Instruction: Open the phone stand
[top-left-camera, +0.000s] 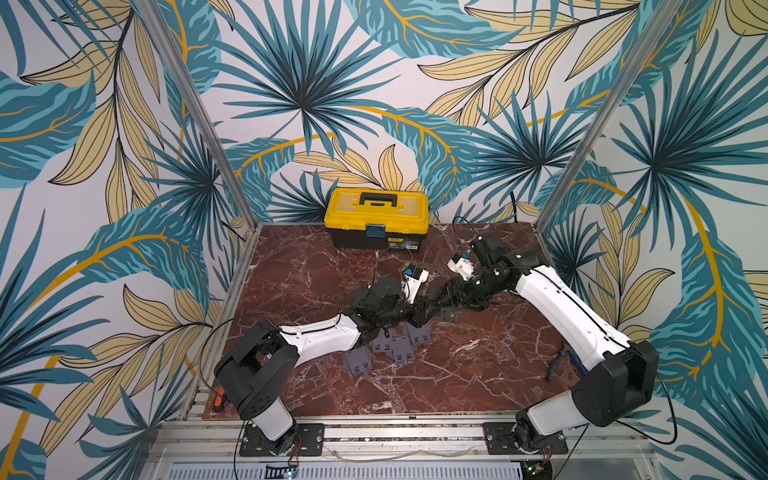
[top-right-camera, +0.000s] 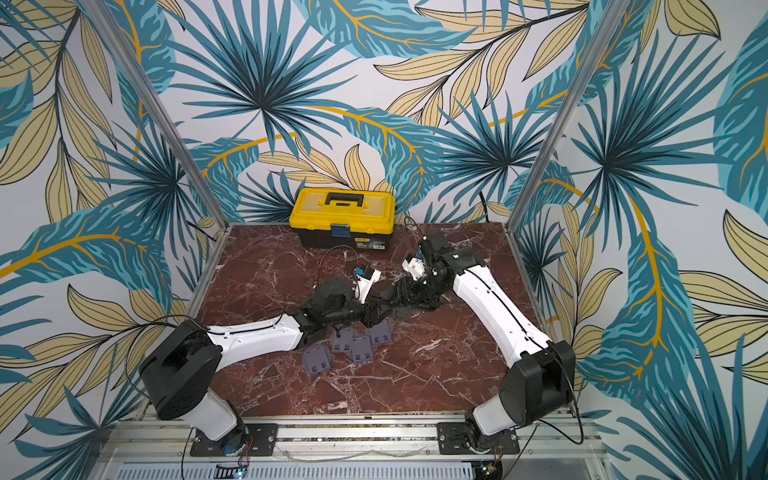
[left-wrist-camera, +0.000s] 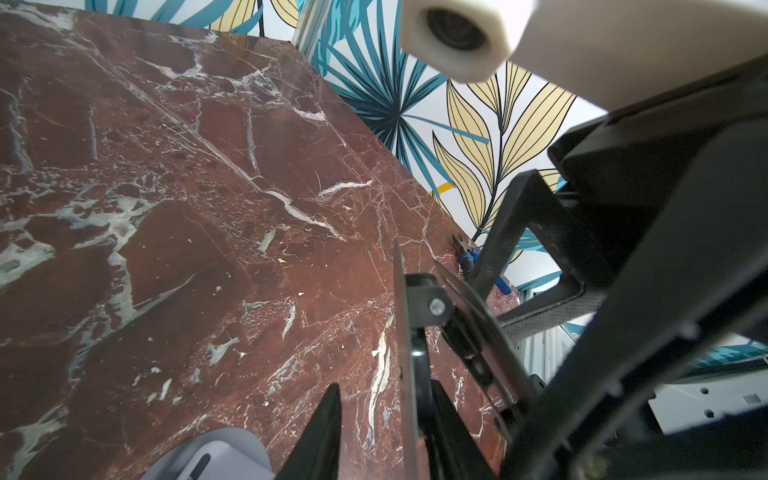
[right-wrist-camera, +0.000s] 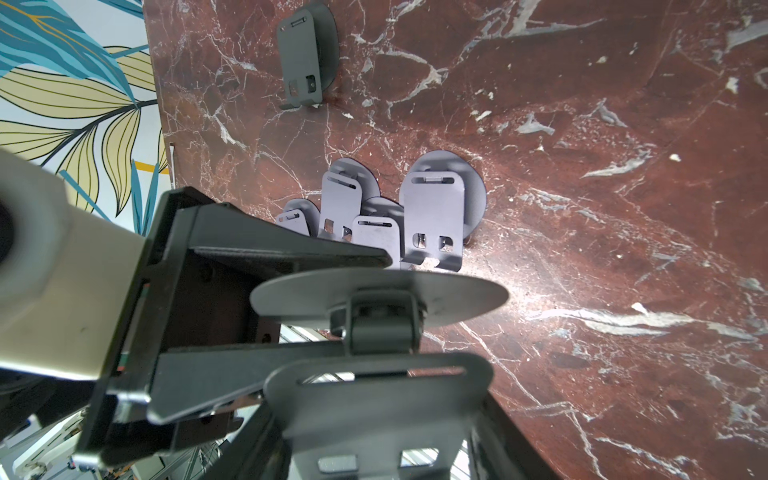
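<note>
Above the middle of the table my two grippers meet around one dark grey phone stand. In the right wrist view its slotted plate (right-wrist-camera: 374, 407) sits between the fingers of my right gripper (right-wrist-camera: 370, 436), which is shut on its edges. The round base disc (right-wrist-camera: 457, 299) stands out from the hinge (right-wrist-camera: 380, 320), folded away from the plate. In the left wrist view my left gripper (left-wrist-camera: 382, 399) straddles the disc's thin edge (left-wrist-camera: 401, 332). One finger (left-wrist-camera: 324, 432) stands apart from it, so the gripper is open. Both top views show the left gripper (top-left-camera: 419, 314) and right gripper (top-left-camera: 440, 299) tip to tip.
Several grey folded stands (top-left-camera: 401, 347) lie in a cluster just in front of the grippers, and one more stand (top-left-camera: 357, 362) lies nearer the left arm. A yellow toolbox (top-left-camera: 376, 216) stands at the back. Blue pliers (top-left-camera: 559, 363) lie by the right edge.
</note>
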